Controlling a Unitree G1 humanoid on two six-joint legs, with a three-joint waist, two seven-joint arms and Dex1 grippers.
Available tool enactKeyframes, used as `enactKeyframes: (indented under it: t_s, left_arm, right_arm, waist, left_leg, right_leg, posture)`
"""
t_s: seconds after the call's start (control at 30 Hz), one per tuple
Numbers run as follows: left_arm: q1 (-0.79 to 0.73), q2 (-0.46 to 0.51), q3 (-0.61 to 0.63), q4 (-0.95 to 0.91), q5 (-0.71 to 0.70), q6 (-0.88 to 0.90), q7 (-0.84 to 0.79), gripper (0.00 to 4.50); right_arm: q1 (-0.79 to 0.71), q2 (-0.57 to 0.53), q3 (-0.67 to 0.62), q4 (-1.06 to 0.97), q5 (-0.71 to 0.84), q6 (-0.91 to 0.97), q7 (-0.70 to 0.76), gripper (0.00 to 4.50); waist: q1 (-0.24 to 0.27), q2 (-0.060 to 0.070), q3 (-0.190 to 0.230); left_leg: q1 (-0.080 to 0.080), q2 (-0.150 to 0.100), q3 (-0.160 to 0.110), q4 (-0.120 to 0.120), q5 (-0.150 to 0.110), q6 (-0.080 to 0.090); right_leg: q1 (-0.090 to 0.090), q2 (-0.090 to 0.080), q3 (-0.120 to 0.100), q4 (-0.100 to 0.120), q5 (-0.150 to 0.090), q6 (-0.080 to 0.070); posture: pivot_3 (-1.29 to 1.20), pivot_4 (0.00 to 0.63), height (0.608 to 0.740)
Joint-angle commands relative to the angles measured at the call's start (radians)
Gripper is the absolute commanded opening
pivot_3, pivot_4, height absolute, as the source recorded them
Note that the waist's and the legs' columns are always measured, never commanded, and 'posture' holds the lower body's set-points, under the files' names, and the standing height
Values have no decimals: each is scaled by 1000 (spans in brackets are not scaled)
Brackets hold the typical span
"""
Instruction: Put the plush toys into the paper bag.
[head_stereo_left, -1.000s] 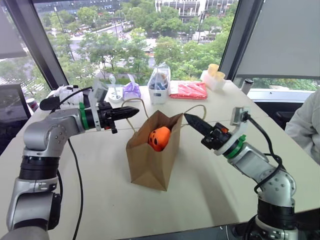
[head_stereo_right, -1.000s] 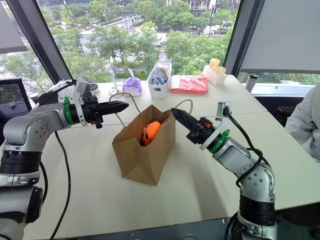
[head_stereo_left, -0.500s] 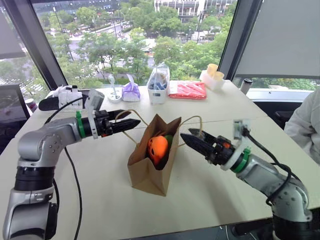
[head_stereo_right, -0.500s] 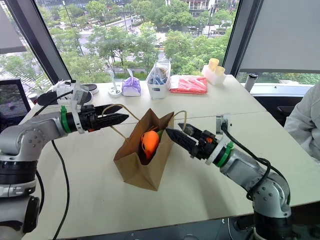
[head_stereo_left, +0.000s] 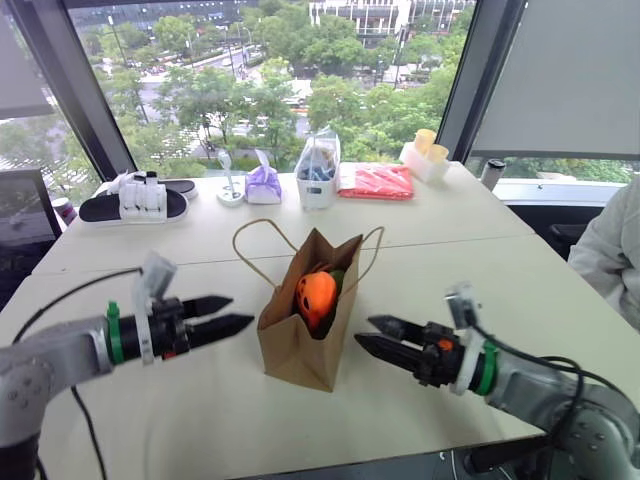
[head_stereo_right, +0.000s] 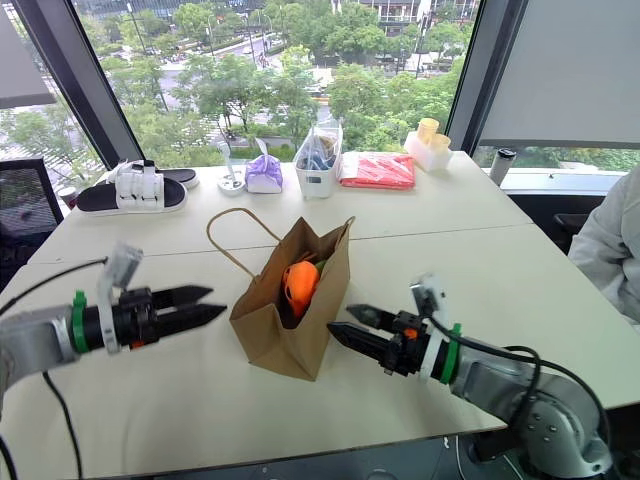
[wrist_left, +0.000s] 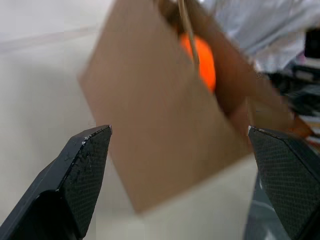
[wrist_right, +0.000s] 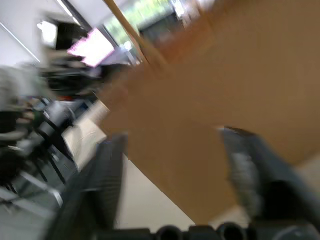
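The paper bag (head_stereo_left: 300, 325) stands upright in the middle of the desk (head_stereo_left: 450, 260), mouth open, and it hides most of its load. The orange plush toy (head_stereo_left: 315, 296) peeks out at the opening; behind it only a sliver of the green plush toy (head_stereo_left: 338, 281) shows, so two toys, both inside the bag, the green one barely readable. Two loop handles (head_stereo_left: 250, 240) rise from the bag's rim, free.

Left of the bag, the left end effector (head_stereo_left: 222, 314) hovers just beside it, fingers spread, nothing between them, touching nothing. In the left wrist view the bag sits between its two wide-apart fingers (wrist_left: 82, 170).

Right of the bag, the right end effector (head_stereo_left: 376, 336) points at the bag's lower side, fingers parted, empty, tips close but apart from the paper. The right wrist view is blurred.
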Motion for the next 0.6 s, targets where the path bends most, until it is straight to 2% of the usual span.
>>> enactKeyframes:
  t_s: [0.03, 0.1, 0.3, 0.6]
  left_arm:
    - [32, 2, -44, -115, -3, -47, 38, 4500]
    - [61, 24, -59, -144, 5, -58, 30, 4500]
    - [104, 48, -49, -183, -30, -90, 55, 4500]
    - [31, -23, -233, -201, 98, -196, 171, 4500]
  right_arm:
    - [-36, 45, 52, 5, -57, -51, 36, 1042]
    - [-40, 58, 62, 6, -69, -55, 44, 67]
    - [-50, 73, 83, 16, -92, -39, 43, 67]
    - [-131, 148, 131, 57, -94, -2, 40, 67]
  waist:
    - [9, 0, 0]
    - [16, 0, 0]
    - [20, 0, 0]
    - [19, 0, 0]
  left_leg:
    - [0, 0, 0, 0, 0, 0]
    - [0, 0, 1, 0, 0, 0]
    - [0, 0, 0, 0, 0, 0]
    - [0, 0, 1, -1, 0, 0]
  right_leg:
    - [0, 0, 0, 0, 0, 0]
    - [0, 0, 0, 0, 0, -1]
    - [0, 0, 0, -1, -2, -3]
    - [0, 0, 0, -1, -2, -3]
  posture:
    - [0, 150, 740]
    - [0, 150, 740]
    - [0, 150, 740]
    - [0, 150, 740]
